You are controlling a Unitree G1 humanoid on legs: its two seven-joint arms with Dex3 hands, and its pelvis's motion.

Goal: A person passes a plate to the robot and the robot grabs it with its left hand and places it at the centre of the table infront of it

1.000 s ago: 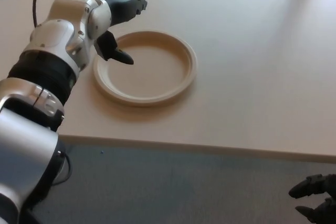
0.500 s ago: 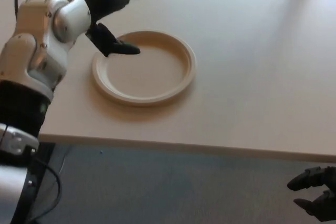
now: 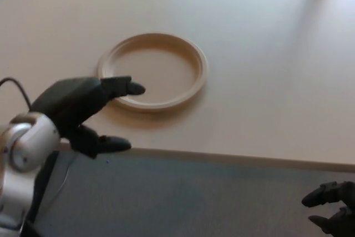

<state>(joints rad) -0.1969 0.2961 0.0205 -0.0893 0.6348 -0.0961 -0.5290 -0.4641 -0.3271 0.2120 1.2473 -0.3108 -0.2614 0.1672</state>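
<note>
Honestly, plate [image 3: 152, 71] sits flat on the worktop [image 3: 266, 54], so it looks delivered; left robot hand [image 3: 89, 112] at its 7 o'clock, fingers spread, holding nothing.

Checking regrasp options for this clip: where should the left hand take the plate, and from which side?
Grip the raised rim of the plate at its near-left arc, approaching from the left hand. The plate lies flat, so only the rim offers an edge, and that arc is nearest the open hand.

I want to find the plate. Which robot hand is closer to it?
The left robot hand. Its fingertip overlaps the plate rim, while the right robot hand sits low in the far corner, off the table.
</note>
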